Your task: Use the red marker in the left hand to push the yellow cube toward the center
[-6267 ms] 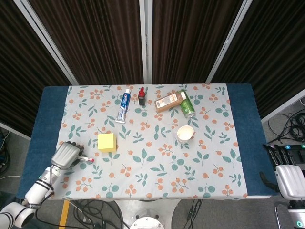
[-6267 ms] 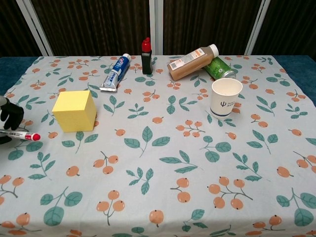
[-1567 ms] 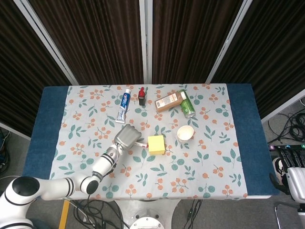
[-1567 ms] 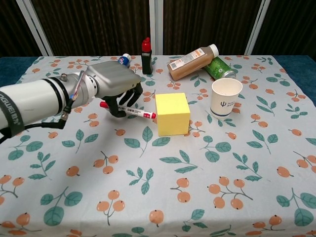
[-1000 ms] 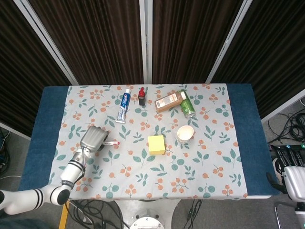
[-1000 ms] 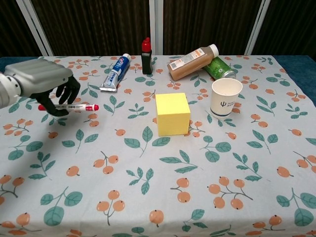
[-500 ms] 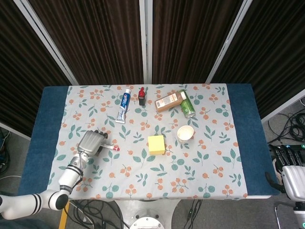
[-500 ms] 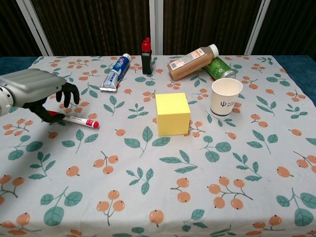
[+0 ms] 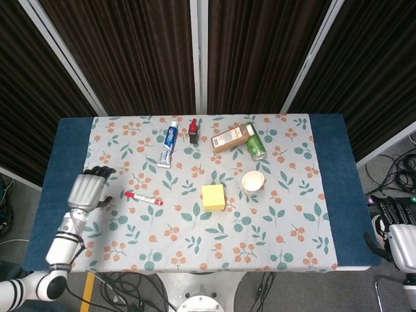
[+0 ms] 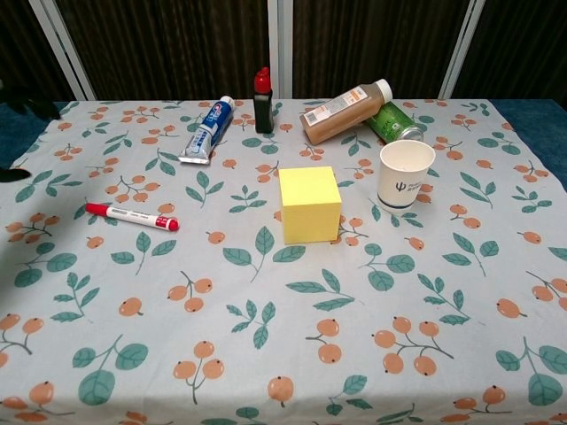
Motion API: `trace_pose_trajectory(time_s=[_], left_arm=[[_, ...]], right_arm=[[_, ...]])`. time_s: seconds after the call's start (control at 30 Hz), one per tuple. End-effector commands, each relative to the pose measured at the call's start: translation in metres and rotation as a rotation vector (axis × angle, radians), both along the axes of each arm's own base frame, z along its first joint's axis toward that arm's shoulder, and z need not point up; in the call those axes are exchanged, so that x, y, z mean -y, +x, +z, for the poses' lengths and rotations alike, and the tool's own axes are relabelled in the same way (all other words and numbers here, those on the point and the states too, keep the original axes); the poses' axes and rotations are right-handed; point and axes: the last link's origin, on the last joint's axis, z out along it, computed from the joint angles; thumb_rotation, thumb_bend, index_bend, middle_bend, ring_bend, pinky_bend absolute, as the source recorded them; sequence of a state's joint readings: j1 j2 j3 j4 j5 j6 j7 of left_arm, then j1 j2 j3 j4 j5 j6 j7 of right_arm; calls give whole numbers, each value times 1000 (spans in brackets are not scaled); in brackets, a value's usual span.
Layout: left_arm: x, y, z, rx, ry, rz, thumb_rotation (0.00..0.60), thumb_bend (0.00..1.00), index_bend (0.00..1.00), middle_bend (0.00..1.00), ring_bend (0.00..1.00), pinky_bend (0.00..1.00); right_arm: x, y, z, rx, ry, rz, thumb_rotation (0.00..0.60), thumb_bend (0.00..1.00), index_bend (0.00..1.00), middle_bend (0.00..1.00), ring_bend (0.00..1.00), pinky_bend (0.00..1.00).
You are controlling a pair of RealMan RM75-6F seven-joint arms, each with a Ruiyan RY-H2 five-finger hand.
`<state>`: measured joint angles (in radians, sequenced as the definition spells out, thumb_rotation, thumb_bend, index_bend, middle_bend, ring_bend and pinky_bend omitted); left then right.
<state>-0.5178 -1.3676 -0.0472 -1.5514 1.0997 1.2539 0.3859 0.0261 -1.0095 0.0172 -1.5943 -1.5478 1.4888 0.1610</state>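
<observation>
We see the worktop (image 9: 331,195) carrying the yellow cube (image 9: 213,197) near its center, beside a paper cup (image 9: 253,182). Our left hand (image 9: 87,192) hovers empty, fingers spread, apart from the red marker (image 9: 143,197) lying flat on the cloth. Our right hand (image 9: 402,242) sits off the worktop's edge; we cannot tell its state.

A table (image 9: 331,195) wears a floral cloth (image 10: 372,354). On it lie a marker (image 10: 131,215), cube (image 10: 309,204), cup (image 10: 406,173), toothpaste (image 10: 205,129), two bottles (image 10: 345,111) and a can (image 10: 395,121).

Dark pleated curtains (image 9: 130,52) behind a floral-clothed table (image 9: 286,214).
</observation>
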Motion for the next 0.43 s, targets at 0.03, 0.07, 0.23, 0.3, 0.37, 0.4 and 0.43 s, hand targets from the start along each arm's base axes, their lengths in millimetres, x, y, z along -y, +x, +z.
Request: trace_pose_trajectory(time_s=[0.03,0.07,0.23,0.3,0.37,0.4,0.43], left_arm=[[32,-40,39,8,179,27,600,161,279,273,198,311],[41,-47,43,5,198,33,600,139,277,269,196,306],[73,-65,54,2,248,58,600,109,273,267,195,296],[85,-68,56,-8,258,57,600,107,273,267,195,292],[95,-68,57,-12,267,56,600,105,273,267,196,287],[99,-68,58,-11,266,56,600,105,273,267,195,285],[103,-68,59,-8,264,57,600,105,273,267,195,284]], right_arm=[[1,-2,-1,5,1,-5,600,271,36,117,0,0],[2,-2,-1,8,3,-5,600,271,36,114,0,0],[5,0,-4,21,3,5,600,272,35,99,0,0],[6,2,-5,25,2,14,600,272,35,97,0,0],[6,3,-6,26,2,19,600,271,34,95,0,0],[6,3,-7,26,3,19,600,271,34,95,0,0],[6,3,-7,28,3,18,600,271,34,94,0,0]])
